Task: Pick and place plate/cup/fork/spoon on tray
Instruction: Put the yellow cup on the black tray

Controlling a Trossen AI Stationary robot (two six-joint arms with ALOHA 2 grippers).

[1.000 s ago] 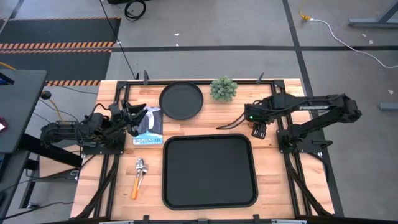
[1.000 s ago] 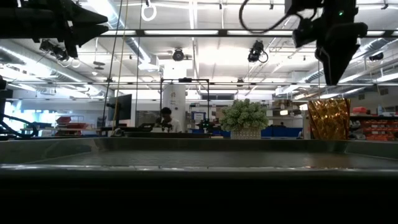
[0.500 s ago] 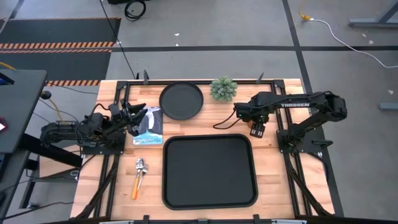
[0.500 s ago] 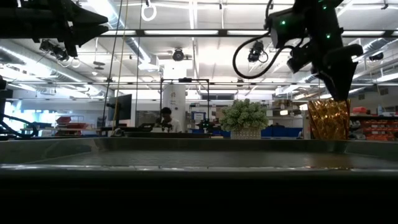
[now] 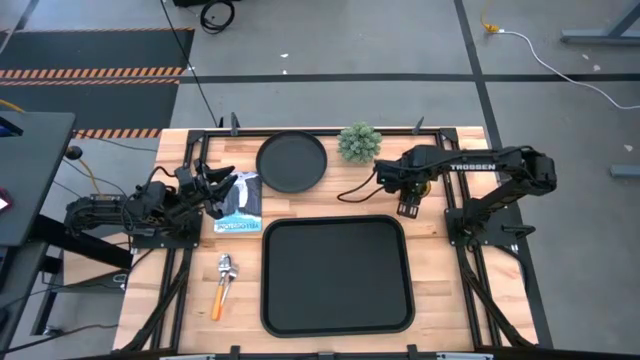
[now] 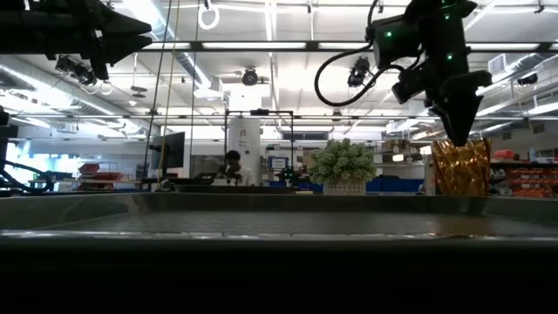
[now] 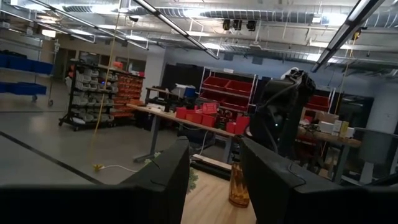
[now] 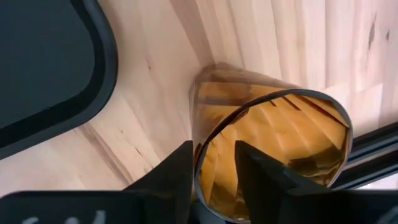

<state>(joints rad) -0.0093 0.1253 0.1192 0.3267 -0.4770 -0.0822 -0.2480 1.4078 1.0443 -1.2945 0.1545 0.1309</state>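
Note:
The amber cup (image 8: pixel 273 143) stands upright on the wood just beyond the tray's far right corner; it also shows in the low view (image 6: pixel 460 167). My right gripper (image 8: pixel 214 177) is open and points down over it. One finger (image 8: pixel 168 177) is outside the cup's wall and the other (image 8: pixel 258 174) is over its inside, at rim height (image 6: pixel 458 139). The black tray (image 5: pixel 337 275) lies at the near middle and the round black plate (image 5: pixel 291 162) at the far middle. The orange-handled fork (image 5: pixel 218 300) and the spoon (image 5: pixel 227 266) lie at the near left. My left gripper (image 5: pixel 215 185) is open and waits at the left. My right gripper comes at the cup from above, with its fingers on either side of the cup's wall at the rim (image 8: pixel 198 163). I cannot tell whether either finger touches the wall. The cup stands upright on the table.
A small potted plant (image 5: pixel 359 142) stands at the far edge, between the plate and the cup. A blue and white packet (image 5: pixel 238 205) lies under my left gripper. The tray's rounded corner (image 8: pixel 93 74) is close beside the cup.
My right gripper has come down onto the cup's rim and moved a little toward the table's left. The cup has stayed where it was.

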